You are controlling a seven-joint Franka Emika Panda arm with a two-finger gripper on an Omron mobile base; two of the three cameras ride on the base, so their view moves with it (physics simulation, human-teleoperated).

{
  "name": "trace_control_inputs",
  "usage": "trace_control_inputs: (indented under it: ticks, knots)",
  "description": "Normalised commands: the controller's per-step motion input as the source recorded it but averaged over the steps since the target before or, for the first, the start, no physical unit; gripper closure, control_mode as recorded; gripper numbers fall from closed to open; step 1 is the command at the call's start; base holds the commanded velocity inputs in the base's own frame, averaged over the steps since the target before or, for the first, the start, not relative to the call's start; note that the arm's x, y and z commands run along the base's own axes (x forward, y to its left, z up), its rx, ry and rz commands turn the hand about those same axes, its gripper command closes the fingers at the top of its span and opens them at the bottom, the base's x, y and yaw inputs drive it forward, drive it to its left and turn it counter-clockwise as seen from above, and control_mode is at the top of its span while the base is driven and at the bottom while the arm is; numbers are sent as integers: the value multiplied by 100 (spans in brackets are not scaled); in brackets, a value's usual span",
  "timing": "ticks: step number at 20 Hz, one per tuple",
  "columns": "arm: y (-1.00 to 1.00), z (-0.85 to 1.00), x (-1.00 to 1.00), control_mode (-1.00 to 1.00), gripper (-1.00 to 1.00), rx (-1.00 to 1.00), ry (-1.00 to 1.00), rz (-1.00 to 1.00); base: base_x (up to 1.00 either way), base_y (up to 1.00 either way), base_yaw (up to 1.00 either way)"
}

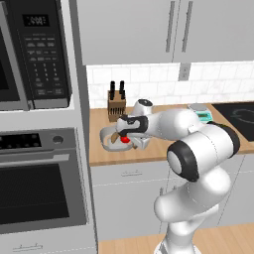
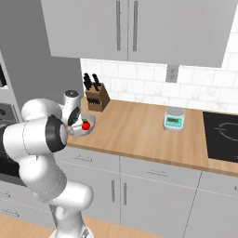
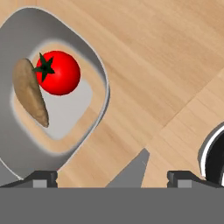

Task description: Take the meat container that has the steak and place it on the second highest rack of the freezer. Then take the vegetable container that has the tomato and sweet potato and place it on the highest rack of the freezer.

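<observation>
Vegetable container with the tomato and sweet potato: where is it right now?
The vegetable container sits on the wooden counter near its left end, just in front of the knife block, below the open gripper.

The counter (image 3: 175, 65) reads as pale wood with a fine straight grain and a matt finish. On it, the vegetable container (image 3: 98, 65) looks like smooth grey plastic with a soft sheen along its rim. Inside, the tomato (image 3: 59, 73) is glossy and red, the sweet potato (image 3: 30, 94) dull, brown and slightly rough. Behind, a wooden knife block (image 2: 96, 99), glossy white wall tiles (image 2: 139, 83) and satin grey cabinet doors (image 2: 93, 28); to the left, a brushed-metal oven (image 1: 42, 183).
</observation>
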Motion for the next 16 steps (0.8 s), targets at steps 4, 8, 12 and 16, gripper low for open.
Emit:
trace_control_inputs:
  ticks: [4,8,12,16]
  knots:
    - [0,-30,17,-100,-100,0,3,-2,0,0,0]
    - [0,-37,30,-100,-100,0,7,0,0,0,0]
    - [0,-30,43,-100,-100,0,7,-1,0,0,0]
    - [0,-34,43,-100,-100,0,8,-1,0,0,0]
